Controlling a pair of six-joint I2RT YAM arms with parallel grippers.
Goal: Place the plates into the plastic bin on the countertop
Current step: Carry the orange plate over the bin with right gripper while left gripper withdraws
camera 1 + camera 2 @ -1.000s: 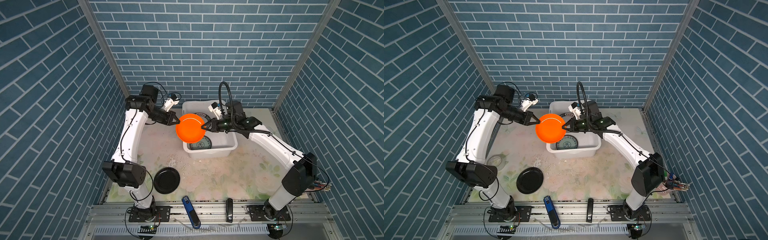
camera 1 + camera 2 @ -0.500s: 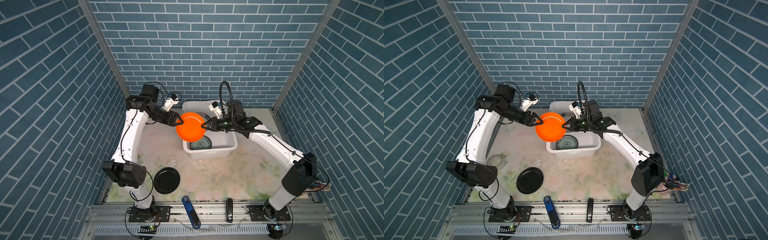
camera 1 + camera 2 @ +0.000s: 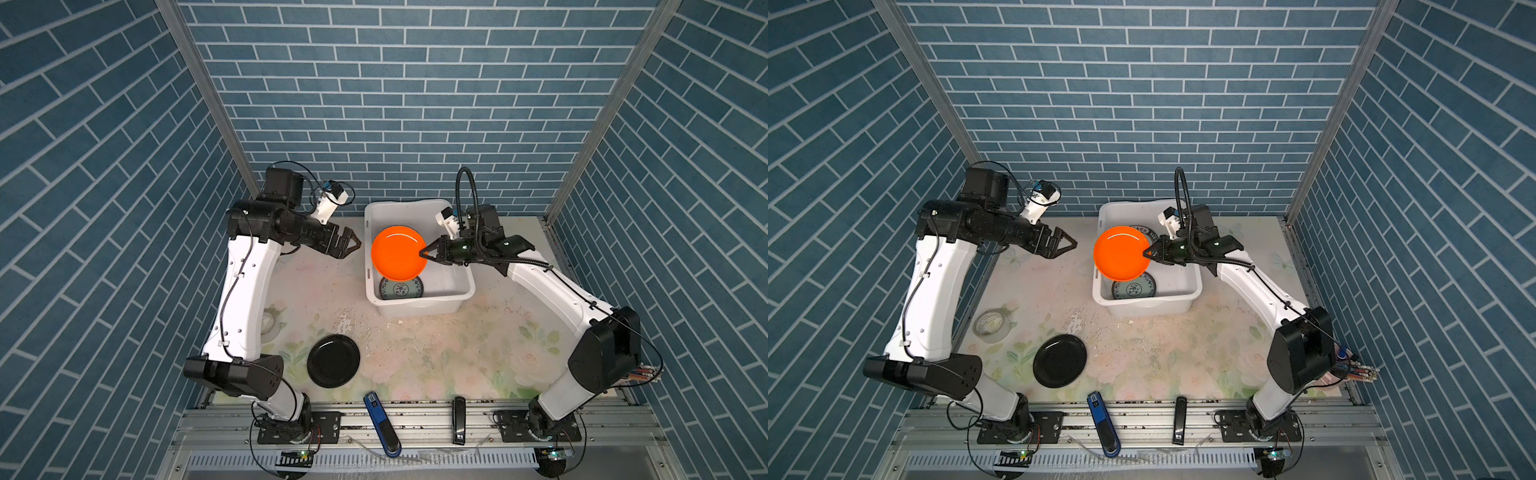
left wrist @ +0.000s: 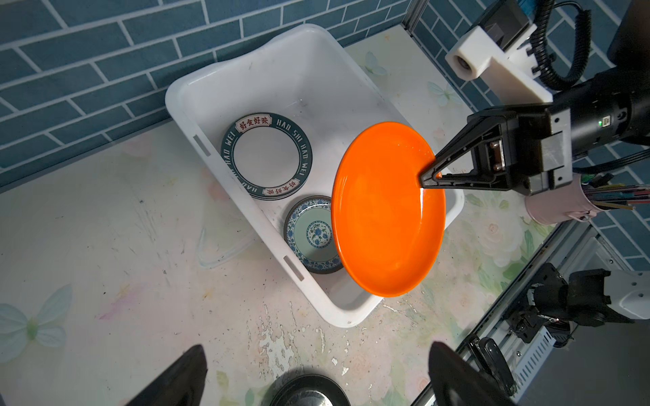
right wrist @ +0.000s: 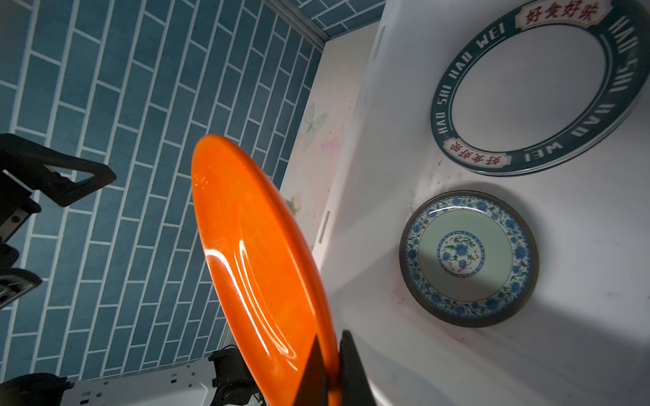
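My right gripper (image 3: 424,252) is shut on the rim of the orange plate (image 3: 397,252), which hangs tilted over the plastic bin (image 3: 419,309). In the right wrist view the jaws (image 5: 332,337) pinch the orange plate's (image 5: 253,246) edge. My left gripper (image 3: 353,245) stands open and empty, left of the bin and apart from the plate. On the bin floor lie a white plate with a dark-teal lettered rim (image 4: 267,154) and a smaller teal patterned plate (image 4: 309,235). A black plate (image 3: 333,360) rests on the countertop (image 3: 436,345) near the front left.
A whitish tape roll (image 3: 990,324) lies by the left arm's base. A blue tool (image 3: 382,424) and a black tool (image 3: 458,419) rest on the front metal rail. A pink cup of sticks (image 4: 555,207) stands at the right edge. Brick walls close three sides.
My left gripper has opened, let go of the orange plate and drawn back to the left. The right gripper now holds the plate alone, shifted slightly right over the bin.
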